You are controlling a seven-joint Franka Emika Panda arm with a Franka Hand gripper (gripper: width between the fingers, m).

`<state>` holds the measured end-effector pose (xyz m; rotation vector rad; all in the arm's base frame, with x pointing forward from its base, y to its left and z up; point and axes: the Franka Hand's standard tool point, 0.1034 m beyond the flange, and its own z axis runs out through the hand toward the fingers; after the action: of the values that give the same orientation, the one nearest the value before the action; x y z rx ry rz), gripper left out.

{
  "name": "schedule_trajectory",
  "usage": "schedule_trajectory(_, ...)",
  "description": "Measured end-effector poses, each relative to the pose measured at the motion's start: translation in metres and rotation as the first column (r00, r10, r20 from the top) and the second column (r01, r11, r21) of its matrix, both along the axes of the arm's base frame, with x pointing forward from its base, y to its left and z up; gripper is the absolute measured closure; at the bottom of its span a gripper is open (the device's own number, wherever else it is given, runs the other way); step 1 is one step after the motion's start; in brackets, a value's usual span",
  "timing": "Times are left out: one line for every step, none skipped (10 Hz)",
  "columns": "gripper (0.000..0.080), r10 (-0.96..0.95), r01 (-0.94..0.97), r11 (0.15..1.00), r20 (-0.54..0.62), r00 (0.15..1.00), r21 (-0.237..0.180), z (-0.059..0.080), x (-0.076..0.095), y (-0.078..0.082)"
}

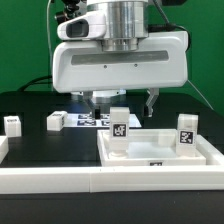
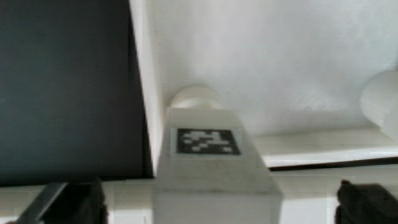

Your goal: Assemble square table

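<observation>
Square table: we are seeing its white plastic square tray-like top (image 1: pixel 160 152) lying flat in the lower right of the exterior view. Two short white tagged peg legs are standing upright on it, the nearer leg (image 1: pixel 120 128) at the tray's left corner and the farther leg (image 1: pixel 187 129) at its right.
Pincer: the two-finger gripper (image 1: pixel 122 102) is hanging in the upper middle, its jaws standing wide apart and gripping nothing.
Key relation: the nearer leg is sitting directly below the gripper with its long axis vertical. In the wrist view its tagged face is lying between the dark fingertips (image 2: pixel 368 203), apart from both.
Next move: we are judging that closing the jaws on the leg is called for.
Around: two loose white legs (image 1: pixel 56 121) are waiting on the black table (image 1: pixel 40 105) at middle left. The marker board (image 1: pixel 90 120) is lying behind, and a long white rail (image 1: pixel 45 178) is running along the lower left.
In the way: the tray's raised rim is running just beside the leg.
</observation>
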<state>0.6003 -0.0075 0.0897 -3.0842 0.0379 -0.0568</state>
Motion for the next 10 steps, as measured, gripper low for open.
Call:
schedule_trajectory(0.0151,-0.004,0.004,1.000,0.000,1.000,0.000,0.0000,0.0000,-0.0033)
schedule_trajectory(0.0151,-0.005,0.005,1.000,0.000,1.000,0.000,0.0001,0.0000,-0.0032)
schedule_trajectory(0.0162,-0.004,0.004,1.000,0.000,1.000,0.000,-0.0001,-0.0001,-0.0024)
schedule_trajectory(0.0162,-0.005,0.005,1.000,-0.001,1.000,0.000,-0.0003,-0.0004,-0.0027)
schedule_trajectory(0.0336,-0.005,0.005,1.000,-0.001,1.000,0.000,-0.0004,-0.0005,-0.0027)
schedule_trajectory(0.0515,-0.005,0.005,1.000,-0.001,1.000,0.000,-0.0004,-0.0005,-0.0026)
schedule_trajectory(0.0510,-0.005,0.005,1.000,-0.001,1.000,0.000,-0.0004,-0.0005,-0.0027)
schedule_trajectory(0.0510,-0.014,0.014,1.000,-0.002,1.000,0.001,-0.0004,-0.0005,-0.0026)
schedule_trajectory(0.0510,-0.036,0.036,0.999,-0.003,0.999,0.003,-0.0004,-0.0005,-0.0023)
schedule_trajectory(0.0510,-0.137,0.137,0.991,-0.009,0.991,0.008,-0.0006,-0.0006,-0.0016)
